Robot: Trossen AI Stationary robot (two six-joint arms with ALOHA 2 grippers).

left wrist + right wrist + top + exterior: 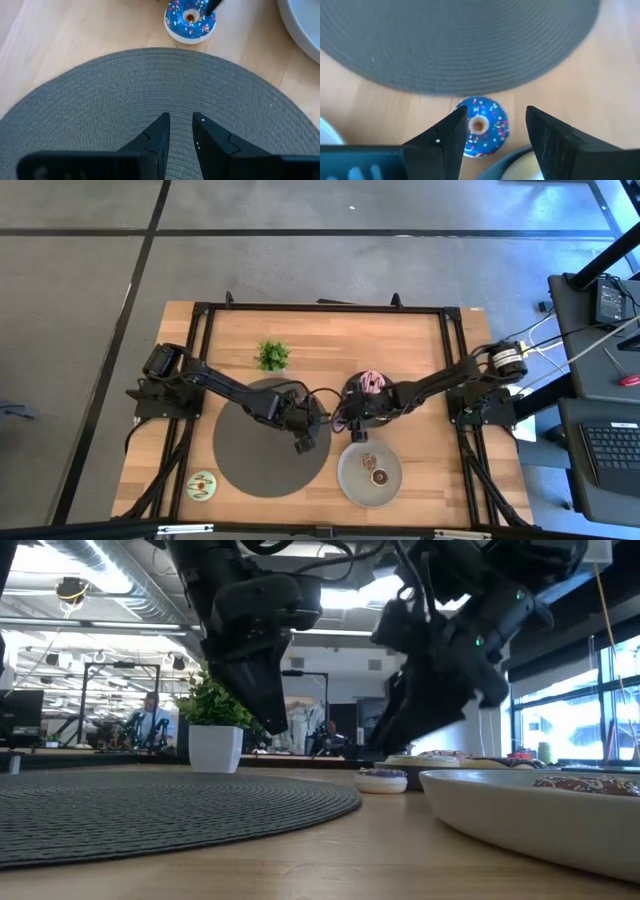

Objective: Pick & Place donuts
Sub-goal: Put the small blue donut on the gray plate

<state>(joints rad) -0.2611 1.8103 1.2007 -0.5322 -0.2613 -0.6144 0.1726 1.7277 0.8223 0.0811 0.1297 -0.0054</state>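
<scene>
- R gripper (492, 132) hangs over a blue-iced sprinkled donut (482, 126), fingers (445, 137) spread apart either side of it, not touching it. In the high view this gripper (352, 420) sits just right of table centre, arm reaching in from 3 o'clock.
- That donut lies on bare wood just off the big grey woven mat's (265, 442) edge, at the mat's 2–3 o'clock side. In the left wrist view it (190, 21) shows just beyond the mat rim (150, 90).
- L gripper (181, 132) is above the mat near its right edge, fingers (159, 135) nearly together w/ a narrow gap, holding nothing. High view: L gripper (303, 442), arm coming from 9 o'clock.
- Pink-iced donut (373, 382) sits on a dark round plate behind the R arm, roughly 12 o'clock from the R gripper.
- Small grey plate (369, 473) at 5 o'clock from table centre holds two brown donuts (376, 470) (one looks mini).
- Green-iced donut (202, 485) lies near the table's front-left corner, approx 7 o'clock from the mat.
- Small potted plant (271, 355) stands at the mat's 12 o'clock.
- Low view: a person (150, 720) sits in the room behind.
</scene>
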